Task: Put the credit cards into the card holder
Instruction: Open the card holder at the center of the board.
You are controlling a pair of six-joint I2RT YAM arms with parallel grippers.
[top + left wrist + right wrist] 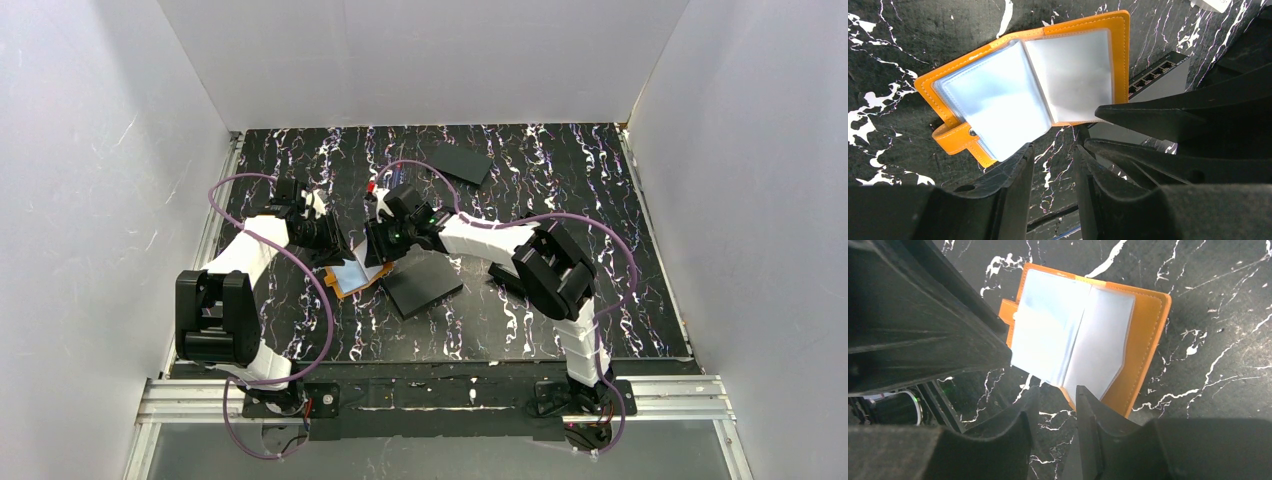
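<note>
Find the card holder (352, 278) spread open, sleeves up, on the table (650, 250), spine pointing away from left fingers (1010, 190) and right fingers (1095, 430), both sets slightly parted, empty, tips just beside its edge, neither clearly nearer.

Soft, even light comes off the white walls (90, 200). The overhead view is sharp, with faint shadows on the marbled table (620, 250). In both wrist views the near fingers (998, 200) are dark, blurred masses, and the clear sleeves of the card holder (1033, 85) show milky glare.
</note>
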